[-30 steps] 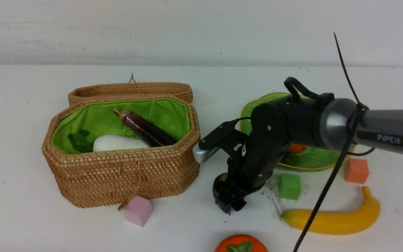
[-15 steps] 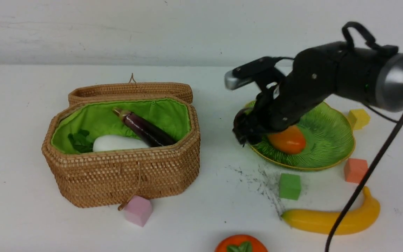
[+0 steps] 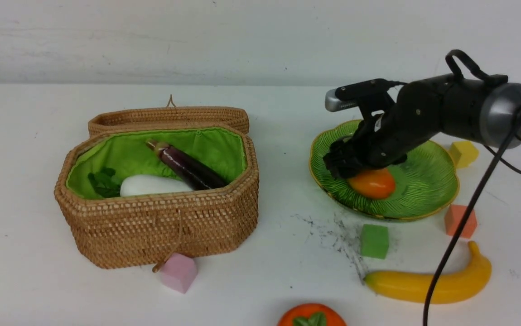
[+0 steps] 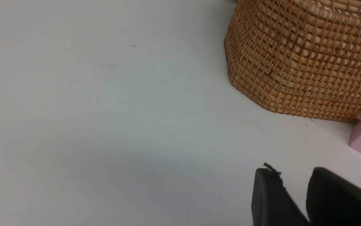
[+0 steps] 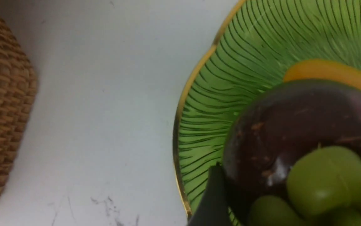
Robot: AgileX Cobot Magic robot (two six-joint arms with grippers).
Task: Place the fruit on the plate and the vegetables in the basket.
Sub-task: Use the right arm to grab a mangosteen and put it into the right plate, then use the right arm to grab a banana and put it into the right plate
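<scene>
A: Two fruits are at the plate point(image 3: 423, 199): the mango point(image 3: 371, 183) in its middle and the mangosteen point(image 5: 293, 125) at its 9 o'clock side, just inside the gold rim. What could spoil this?

B: The right gripper point(image 3: 340, 164) sits low there, jaws wide around the mangosteen, with one finger point(image 5: 213, 194) against its side. I judge it gripped. The fruit is round and the dish slopes. If it is let go too high or with a sideways drag it may roll, probably into the mango. At worst it goes over the rim toward the basket point(image 3: 161, 226) at 9 o'clock.

A: Anything else?

B: The fingers are just beside the mango, so a careless lift could shove it, or catch the rim and tip the dish. The arm's cable point(image 3: 447, 256) hangs across the banana point(image 3: 401, 285) at the plate's 6 o'clock, and a wide swing might drag it.

A: And the left gripper point(image 4: 290, 172)?

B: Its fingers are a narrow gap apart and empty, low over the table near the basket's outer wall. I see no harm there.

A: Any writing?

B: None that I can read. No brand or label shows on the arm, dish, basket or toys.
</scene>
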